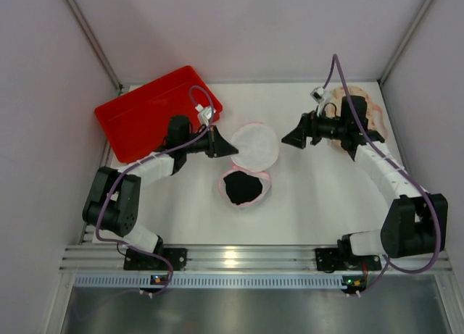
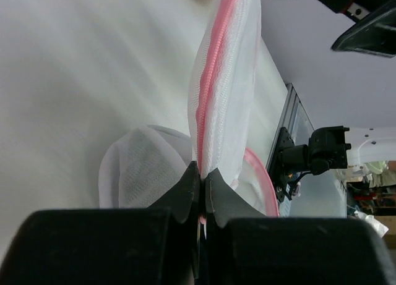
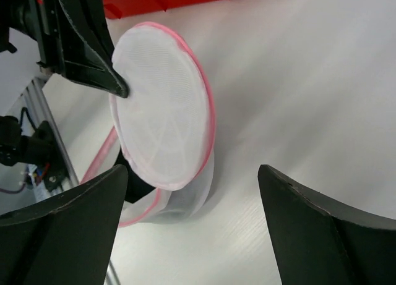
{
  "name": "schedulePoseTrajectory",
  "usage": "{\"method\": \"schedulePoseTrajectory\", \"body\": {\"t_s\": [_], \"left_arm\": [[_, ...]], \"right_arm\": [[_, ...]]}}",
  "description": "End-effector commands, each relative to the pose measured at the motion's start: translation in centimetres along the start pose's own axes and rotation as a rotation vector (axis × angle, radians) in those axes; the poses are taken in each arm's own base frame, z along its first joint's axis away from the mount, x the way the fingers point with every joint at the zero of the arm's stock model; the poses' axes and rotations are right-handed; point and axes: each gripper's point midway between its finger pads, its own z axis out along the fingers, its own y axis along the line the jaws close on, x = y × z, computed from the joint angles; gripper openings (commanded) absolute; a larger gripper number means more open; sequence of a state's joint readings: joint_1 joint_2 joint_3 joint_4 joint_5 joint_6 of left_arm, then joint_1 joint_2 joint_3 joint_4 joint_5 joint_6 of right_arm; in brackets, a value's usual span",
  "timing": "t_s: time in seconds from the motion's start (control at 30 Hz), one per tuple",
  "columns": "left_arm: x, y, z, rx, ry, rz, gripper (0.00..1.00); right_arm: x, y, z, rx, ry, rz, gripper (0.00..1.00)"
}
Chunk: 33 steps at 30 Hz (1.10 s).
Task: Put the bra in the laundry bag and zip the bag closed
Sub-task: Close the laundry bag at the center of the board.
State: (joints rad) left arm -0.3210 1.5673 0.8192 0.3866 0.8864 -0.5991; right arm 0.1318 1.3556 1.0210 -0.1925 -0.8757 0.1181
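Top external view: the left claw (image 1: 233, 151) pinches the pink edge of the laundry bag (image 1: 255, 145), holding its flap up. The black bra (image 1: 243, 187) sits inside (down on the table (image 1: 319, 196)). The right claw (image 1: 291, 140) is wide and empty.

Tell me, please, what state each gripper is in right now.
Left gripper: shut on the pink zip edge of the laundry bag.
Right gripper: open, fingers wide apart, holding nothing.

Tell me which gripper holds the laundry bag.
The left gripper: its fingers pinch the pink rim of the laundry bag. The right gripper is open, apart from it.
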Motion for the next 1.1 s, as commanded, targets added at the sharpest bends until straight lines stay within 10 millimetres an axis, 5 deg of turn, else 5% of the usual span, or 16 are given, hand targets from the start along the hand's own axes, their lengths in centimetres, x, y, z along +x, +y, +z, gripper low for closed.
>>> {"method": "schedulePoseTrajectory", "body": {"t_s": [0.0,0.2,0.3,0.4,0.43,0.5,0.6,0.67,0.73,0.77,0.83,0.97,1.07], "left_arm": [[-3.0,-3.1,0.0,0.111,-0.054,0.195,0.00],[-3.5,-4.3,0.2,0.154,-0.066,0.215,0.00],[-3.6,-5.1,0.2,0.182,-0.056,0.209,0.00],[-3.3,-5.7,0.3,0.201,-0.046,0.230,0.00],[-3.2,-5.7,0.3,0.198,-0.049,0.233,0.01],[-3.4,-5.6,0.1,0.178,-0.055,0.225,0.21],[-5.0,-5.4,-0.6,0.112,-0.099,0.225,0.51],[-6.1,-4.4,-1.7,0.015,-0.111,0.181,0.79],[-6.6,-2.7,-3.4,-0.117,-0.095,0.155,0.83],[-8.4,-3.1,-4.1,-0.155,-0.119,0.214,0.98],[-8.0,-1.6,-5.5,-0.280,-0.065,0.150,0.98],[-11.2,-2.9,-7.9,-0.313,-0.118,0.070,0.98],[-12.9,-1.5,-10.7,-0.322,-0.200,-0.059,0.98]], "right_arm": [[1.5,0.0,0.6,-0.008,0.031,-0.180,0.86],[3.7,2.8,3.2,-0.103,0.055,-0.257,0.74],[4.0,3.8,4.2,-0.141,0.064,-0.293,0.60],[3.3,4.5,4.9,-0.168,0.057,-0.314,0.40],[3.1,4.5,5.0,-0.169,0.057,-0.321,0.23],[2.3,4.4,4.9,-0.154,0.042,-0.364,0.01],[2.0,3.9,4.3,-0.097,0.033,-0.402,0.00],[1.8,3.1,3.5,-0.018,0.018,-0.447,0.00],[1.1,2.9,2.3,0.047,-0.013,-0.512,0.00],[1.5,1.8,1.8,0.118,-0.011,-0.523,0.00],[0.8,1.5,0.8,0.202,-0.039,-0.580,0.00],[0.5,0.4,-0.7,0.400,-0.058,-0.654,0.00],[1.1,1.3,-0.7,0.452,-0.039,-0.734,0.00]]}}
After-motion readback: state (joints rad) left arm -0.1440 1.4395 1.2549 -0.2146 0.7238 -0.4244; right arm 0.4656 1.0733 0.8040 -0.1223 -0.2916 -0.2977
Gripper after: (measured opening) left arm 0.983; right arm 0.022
